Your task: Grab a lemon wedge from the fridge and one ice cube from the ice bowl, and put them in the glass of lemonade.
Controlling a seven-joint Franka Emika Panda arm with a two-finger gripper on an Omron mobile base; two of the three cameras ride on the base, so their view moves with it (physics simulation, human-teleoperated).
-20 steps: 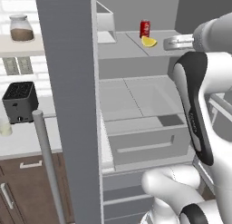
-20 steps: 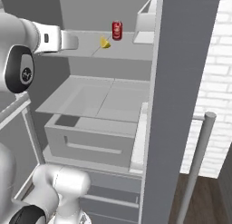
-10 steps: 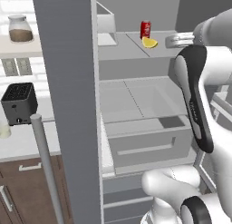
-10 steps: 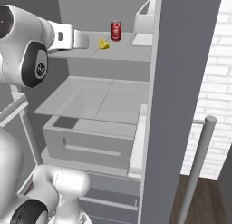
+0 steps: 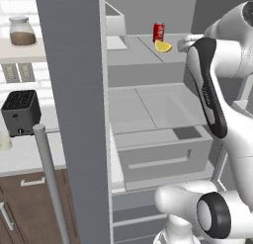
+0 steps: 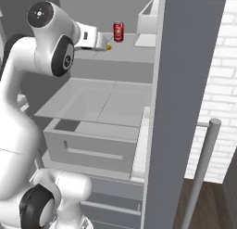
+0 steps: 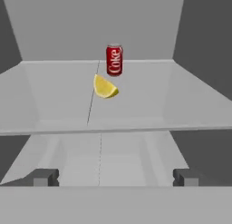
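On the upper shelf of the open fridge (image 5: 148, 114) lie one lemon wedge (image 7: 105, 87) and, just behind it, one red can (image 7: 114, 60), while the one gripper (image 7: 115, 177) stands wide and empty before them.

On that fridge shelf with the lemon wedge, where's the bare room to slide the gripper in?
The shelf is bare left of the lemon wedge to the side wall, and right of it to the other wall. The front edge is free too. It is tight behind the wedge, where the can stands close.
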